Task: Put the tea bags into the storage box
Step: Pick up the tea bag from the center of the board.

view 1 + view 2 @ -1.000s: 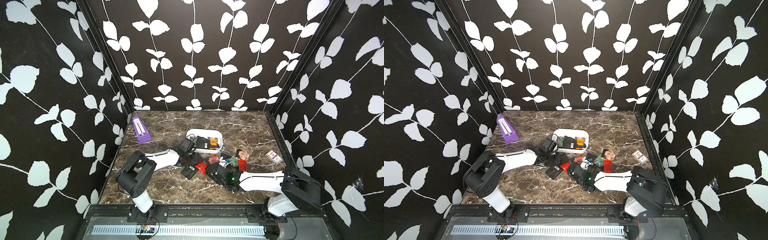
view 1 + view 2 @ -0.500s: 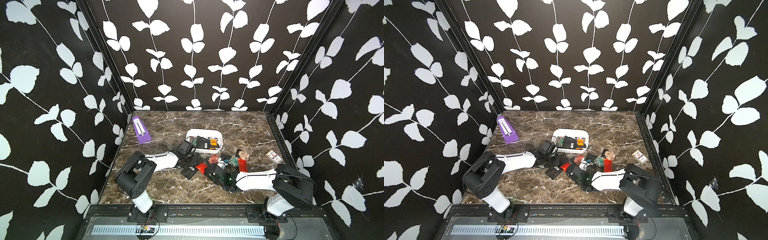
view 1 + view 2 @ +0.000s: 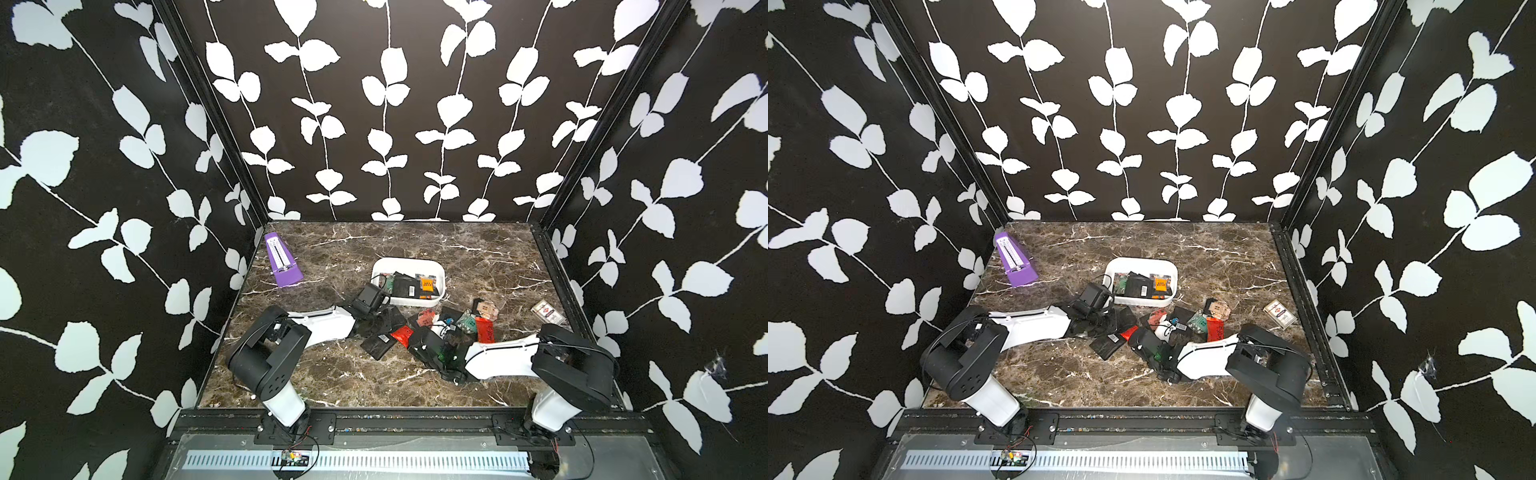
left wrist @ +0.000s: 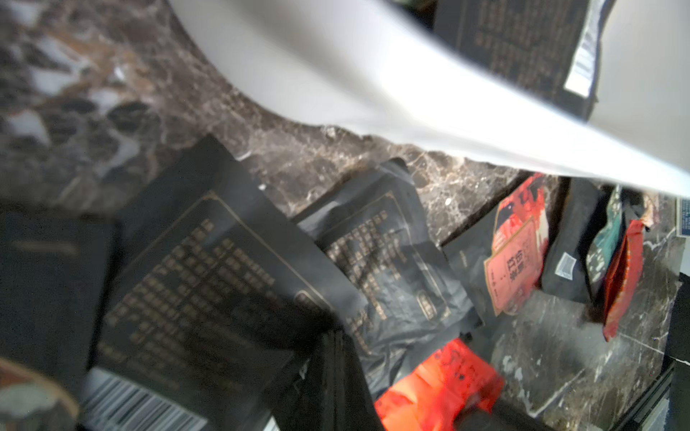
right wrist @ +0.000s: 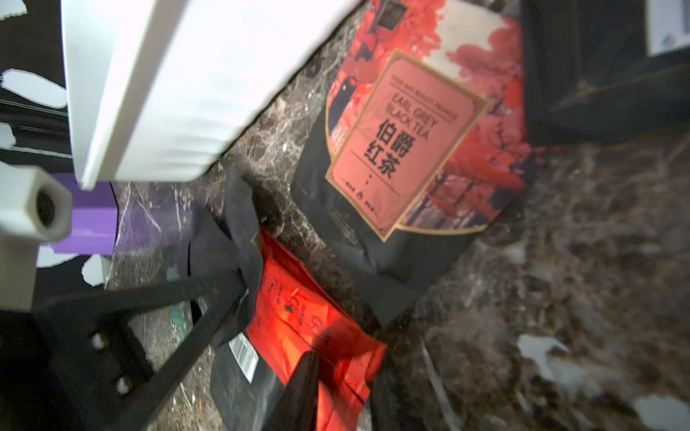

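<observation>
Here, red tea bag (image 5: 298, 317) between jaws of right pincer (image 5: 276, 324), grip unclear; left pincer (image 4: 332, 343) clenched.

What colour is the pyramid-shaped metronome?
The metronome is purple with a white front strip, clearest in a top view.

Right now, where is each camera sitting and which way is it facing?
Both top views: high at the front, looking down over the table; left arm and right arm show.
Left wrist: on that arm, low, facing black tea bags and the storage box wall; the left gripper shows.
Right wrist: low, facing the red tea bag, purple metronome beyond; the right gripper shows.
Both wrist views share the salmon tea bag.
</observation>
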You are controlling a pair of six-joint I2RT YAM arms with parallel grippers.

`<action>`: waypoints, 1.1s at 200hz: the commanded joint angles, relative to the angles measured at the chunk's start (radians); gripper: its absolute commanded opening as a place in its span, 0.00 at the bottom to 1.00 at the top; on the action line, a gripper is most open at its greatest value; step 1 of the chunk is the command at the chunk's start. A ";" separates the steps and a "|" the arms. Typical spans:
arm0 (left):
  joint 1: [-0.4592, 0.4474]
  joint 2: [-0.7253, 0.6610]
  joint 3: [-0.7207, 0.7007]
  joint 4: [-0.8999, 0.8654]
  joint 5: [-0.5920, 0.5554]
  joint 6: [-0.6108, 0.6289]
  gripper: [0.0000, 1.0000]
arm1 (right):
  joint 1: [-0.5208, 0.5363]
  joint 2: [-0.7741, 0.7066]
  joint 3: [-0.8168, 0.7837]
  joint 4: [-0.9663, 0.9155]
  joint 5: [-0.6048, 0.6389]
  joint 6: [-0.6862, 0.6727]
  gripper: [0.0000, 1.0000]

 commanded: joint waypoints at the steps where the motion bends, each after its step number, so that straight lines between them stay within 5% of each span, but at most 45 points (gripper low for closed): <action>1: -0.011 -0.022 -0.041 -0.069 0.013 -0.007 0.00 | 0.003 0.021 0.035 0.014 0.006 -0.027 0.19; 37: -0.012 -0.049 -0.053 -0.069 0.026 -0.015 0.00 | 0.004 -0.027 0.073 -0.079 0.013 -0.073 0.00; 155: -0.012 -0.279 0.087 -0.291 0.112 -0.024 0.00 | 0.015 -0.376 0.188 -0.583 0.084 -0.216 0.00; 188: -0.011 -0.367 0.108 -0.374 0.022 0.007 0.01 | -0.001 -0.433 0.329 -0.731 0.091 -0.355 0.00; 220: -0.011 -0.450 0.087 -0.469 -0.090 0.035 0.05 | -0.116 -0.394 0.452 -0.728 -0.035 -0.476 0.00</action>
